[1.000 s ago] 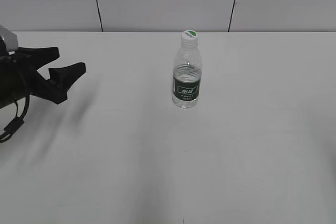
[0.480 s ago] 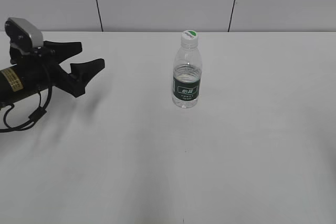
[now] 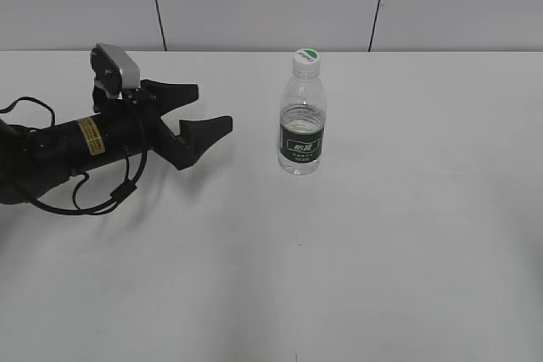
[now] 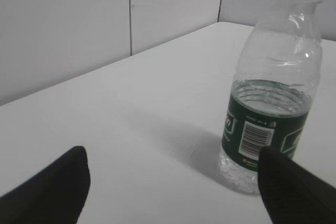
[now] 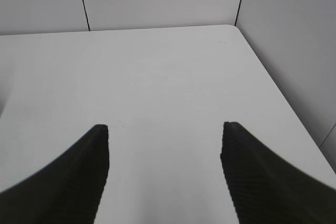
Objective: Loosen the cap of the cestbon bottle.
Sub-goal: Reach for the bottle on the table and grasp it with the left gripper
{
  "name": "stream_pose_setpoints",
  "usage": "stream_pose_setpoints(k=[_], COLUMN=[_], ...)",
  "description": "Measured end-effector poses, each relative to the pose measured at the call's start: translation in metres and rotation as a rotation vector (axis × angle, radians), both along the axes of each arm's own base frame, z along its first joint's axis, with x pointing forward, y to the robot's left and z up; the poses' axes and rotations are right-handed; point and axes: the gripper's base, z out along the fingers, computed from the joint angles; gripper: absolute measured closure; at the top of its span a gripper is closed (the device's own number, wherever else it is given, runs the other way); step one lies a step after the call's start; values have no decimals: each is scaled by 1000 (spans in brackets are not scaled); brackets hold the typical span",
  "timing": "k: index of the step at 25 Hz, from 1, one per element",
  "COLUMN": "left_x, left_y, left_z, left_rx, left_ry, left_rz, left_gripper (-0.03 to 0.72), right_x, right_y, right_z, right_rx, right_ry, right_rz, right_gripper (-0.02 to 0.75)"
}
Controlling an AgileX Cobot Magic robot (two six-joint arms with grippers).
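The cestbon bottle (image 3: 301, 120) stands upright on the white table, clear with a dark green label. Its white cap (image 3: 306, 58) with a green mark sits on top. My left gripper (image 3: 208, 108) is open and empty, to the left of the bottle with a gap between them, its fingers pointing at it. In the left wrist view the bottle (image 4: 270, 103) stands at the right, just beyond the right fingertip, and the gripper (image 4: 170, 169) is open. My right gripper (image 5: 165, 129) is open and empty over bare table; it does not show in the exterior view.
The white table (image 3: 382, 235) runs to a grey panelled wall at the back. In the right wrist view the table's right edge and far corner (image 5: 236, 27) show. A black cable (image 3: 102, 201) hangs under the left arm.
My left arm has moved right across the table toward the bottle, with the gripper open throughout. The bottle has not moved.
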Motion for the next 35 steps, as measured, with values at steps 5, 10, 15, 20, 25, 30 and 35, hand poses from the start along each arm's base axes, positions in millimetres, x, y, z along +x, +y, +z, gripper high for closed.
stream_pose_setpoints(k=[5,10,15,20,25,30,35], left_x=[3,14,18,19,25,32,33], left_y=[-23,-49,-72,-94,-106,-111,-111], left_z=[-9,-20,-24,-34,-34,-33,-33], left_rx=[-19,-40,-23,-10,16,58,55], left_ry=[34,63,85,105,104,100,106], left_rz=[-75,-137,-203,-257,-252,-223,-211], left_gripper=[94,94,94,94,92,92,94], right_x=[0,0,0,0,0,0,0], right_y=[0,0,0,0,0,0,0], right_z=[0,0,0,0,0,0,0], right_rx=[0,0,0,0,0,0,0], right_ry=[0,0,0,0,0,0,0], right_rz=[0,0,0,0,0,0,0], right_gripper=[220,220,220,220,220,220,220])
